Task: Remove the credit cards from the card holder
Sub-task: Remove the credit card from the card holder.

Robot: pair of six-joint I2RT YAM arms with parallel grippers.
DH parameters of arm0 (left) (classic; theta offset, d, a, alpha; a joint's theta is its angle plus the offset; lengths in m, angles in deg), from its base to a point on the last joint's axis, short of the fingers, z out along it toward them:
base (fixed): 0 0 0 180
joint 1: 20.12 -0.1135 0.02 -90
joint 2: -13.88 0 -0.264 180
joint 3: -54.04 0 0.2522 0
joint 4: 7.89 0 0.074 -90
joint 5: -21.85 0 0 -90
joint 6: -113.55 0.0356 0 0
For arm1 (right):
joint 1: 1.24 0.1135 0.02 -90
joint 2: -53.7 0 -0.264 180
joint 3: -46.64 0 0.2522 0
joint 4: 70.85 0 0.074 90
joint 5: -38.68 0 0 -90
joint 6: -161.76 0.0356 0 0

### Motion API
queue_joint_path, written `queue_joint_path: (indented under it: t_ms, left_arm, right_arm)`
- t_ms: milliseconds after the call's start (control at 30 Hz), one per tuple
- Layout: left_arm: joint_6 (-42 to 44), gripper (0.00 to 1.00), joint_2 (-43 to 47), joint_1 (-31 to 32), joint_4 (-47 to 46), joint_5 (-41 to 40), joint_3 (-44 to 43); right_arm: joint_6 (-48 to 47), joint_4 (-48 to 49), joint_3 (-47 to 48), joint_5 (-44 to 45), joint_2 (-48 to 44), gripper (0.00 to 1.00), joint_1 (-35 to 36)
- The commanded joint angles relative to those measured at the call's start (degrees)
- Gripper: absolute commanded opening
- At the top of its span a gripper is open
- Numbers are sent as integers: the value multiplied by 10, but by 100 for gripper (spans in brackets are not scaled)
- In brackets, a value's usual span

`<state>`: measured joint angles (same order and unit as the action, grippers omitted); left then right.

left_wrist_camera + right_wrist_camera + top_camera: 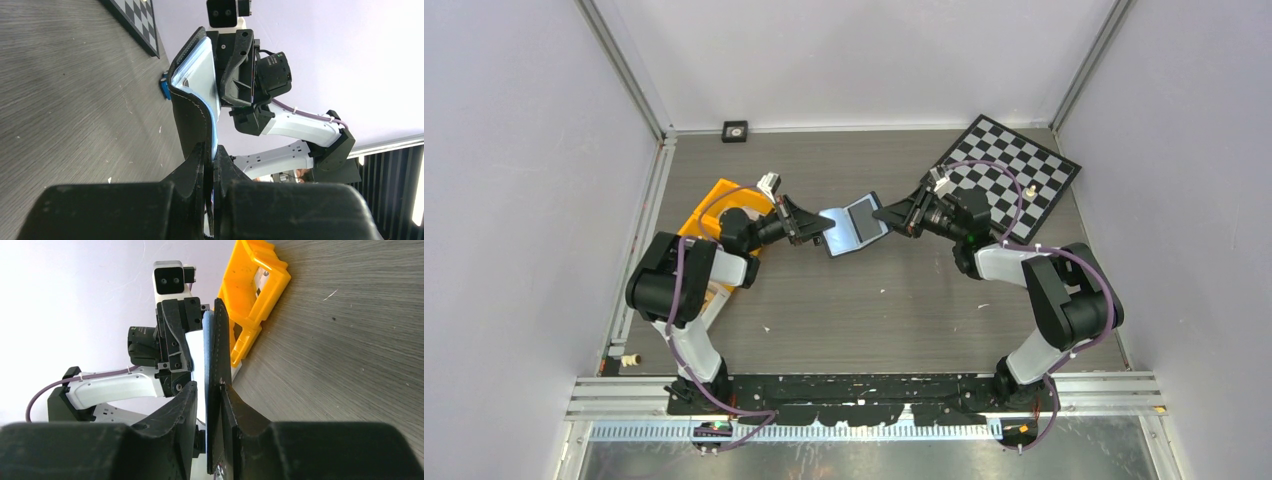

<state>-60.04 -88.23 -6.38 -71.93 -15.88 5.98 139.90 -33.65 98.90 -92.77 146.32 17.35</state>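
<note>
The black card holder (854, 226) hangs open in the air between both grippers, above the middle of the table. Its pale grey-blue inside faces up; I cannot tell card from lining there. My left gripper (819, 228) is shut on the holder's left edge; the left wrist view shows its jaws (211, 152) clamped on the black flap (192, 115) and the blue layer. My right gripper (886, 213) straddles the right edge. In the right wrist view (210, 390) the holder (218, 350) rests against one finger, with a gap to the other. No orange-tan card shows.
An orange bin (719, 205) stands behind the left gripper and shows in the right wrist view (250, 285). A chessboard (1014, 175) with a small pale piece (1032, 188) lies at the back right. A small black square (735, 131) sits at the back wall.
</note>
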Motion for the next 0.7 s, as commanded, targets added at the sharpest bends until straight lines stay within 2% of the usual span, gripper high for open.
queue_joint_path:
  t_ms: [0,200,300,367,533,633,667]
  left_arm:
    - [16,0,-1,-2,-24,5,-4]
    - [39,0,6,-2,11,5,-4]
    - [61,0,16,-2,45,3,-5]
    - [71,0,22,-2,63,1,-4]
    - [91,0,32,-2,99,-3,-5]
    - [119,10,45,-8,149,-17,-1]
    - [138,20,53,-13,196,-30,3]
  right_arm:
    - [-9,14,10,-17,-7,28,0]
    - [-75,-107,33,1,-18,29,7]
    - [-90,-126,40,3,-18,28,11]
    - [-90,-127,41,2,-16,23,11]
    - [-87,-120,41,-2,-14,1,13]
    - [-83,-108,34,8,-19,1,12]
    - [-85,-111,32,14,-22,1,13]
